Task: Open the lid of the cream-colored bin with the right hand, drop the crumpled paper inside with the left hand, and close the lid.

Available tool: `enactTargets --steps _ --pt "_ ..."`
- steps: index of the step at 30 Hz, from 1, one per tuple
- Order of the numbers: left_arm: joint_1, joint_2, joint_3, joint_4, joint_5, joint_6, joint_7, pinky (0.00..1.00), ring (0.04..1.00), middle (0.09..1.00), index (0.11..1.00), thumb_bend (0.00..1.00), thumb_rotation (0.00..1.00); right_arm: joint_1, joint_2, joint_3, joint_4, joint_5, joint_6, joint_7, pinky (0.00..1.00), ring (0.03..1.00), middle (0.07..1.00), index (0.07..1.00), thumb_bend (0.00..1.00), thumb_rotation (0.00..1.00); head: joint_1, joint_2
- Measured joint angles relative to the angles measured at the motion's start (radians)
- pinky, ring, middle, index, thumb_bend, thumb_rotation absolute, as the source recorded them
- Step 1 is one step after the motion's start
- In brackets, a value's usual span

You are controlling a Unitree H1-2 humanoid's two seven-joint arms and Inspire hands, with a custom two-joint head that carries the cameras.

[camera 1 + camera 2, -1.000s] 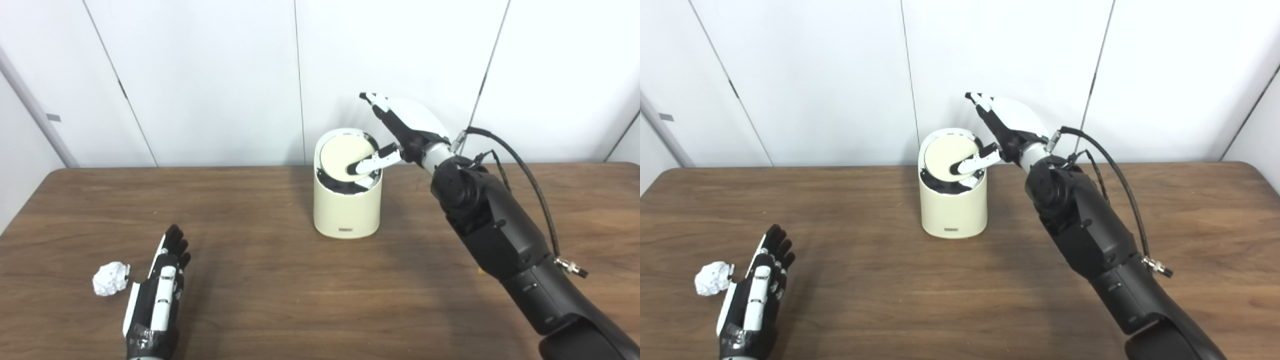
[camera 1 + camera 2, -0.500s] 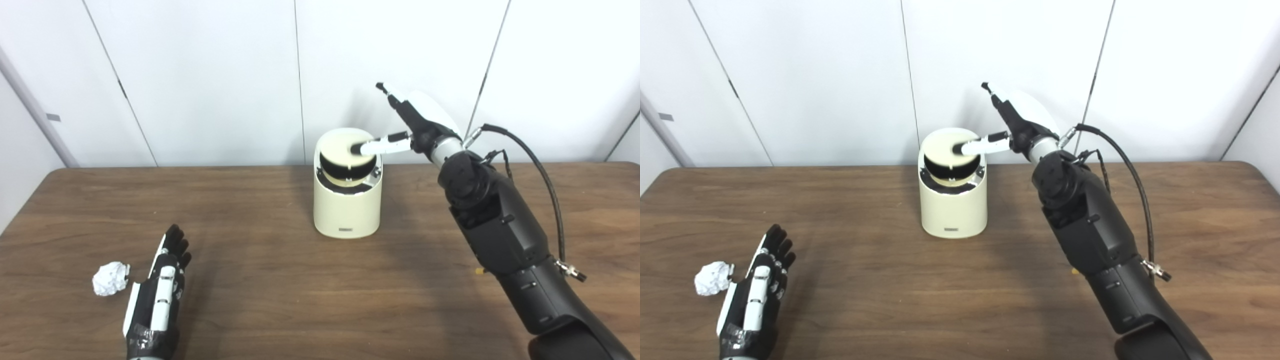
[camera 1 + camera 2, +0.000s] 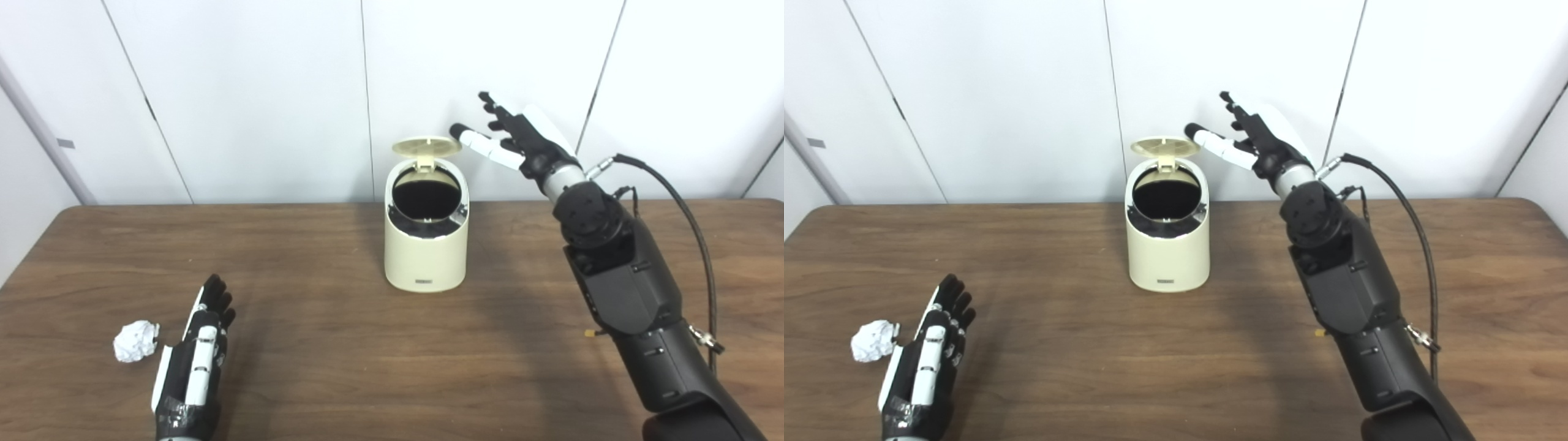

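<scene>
Lid [image 3: 426, 146] just flipped fully up off the bin [image 3: 425, 257], right hand [image 3: 520, 139] splayed empty beside it, so the paper [image 3: 135, 340] by the flat, empty left hand [image 3: 193, 361] goes next.

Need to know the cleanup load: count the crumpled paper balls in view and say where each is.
1. The crumpled paper lies on the table at front left, just left of the left hand. The open bin looks dark inside; more could be hidden.
</scene>
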Motion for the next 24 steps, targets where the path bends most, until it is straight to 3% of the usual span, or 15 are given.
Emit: enactTargets --steps 9,21,24 --pt "0.0 0.0 -0.001 0.002 0.0 -0.003 0.0 1.0 1.0 1.0 1.0 0.32 0.8 0.032 -0.003 -0.063 -0.041 0.028 0.002 0.0 0.87 0.936 0.954 0.944 0.51 0.9 0.0 0.0" --pt "0.0 0.004 -0.001 0.003 -0.001 -0.003 0.0 1.0 1.0 1.0 1.0 0.33 0.81 0.152 -0.006 -0.134 -0.129 0.165 0.001 0.0 0.91 0.944 0.96 0.959 0.48 1.0 -0.009 0.0" --pt "-0.001 0.005 -0.002 0.003 -0.005 -0.001 -0.001 1.0 1.0 1.0 1.0 0.32 0.82 0.169 -0.001 -0.171 -0.14 0.223 0.001 0.0 0.98 0.979 0.979 0.961 0.46 1.0 -0.014 0.002"
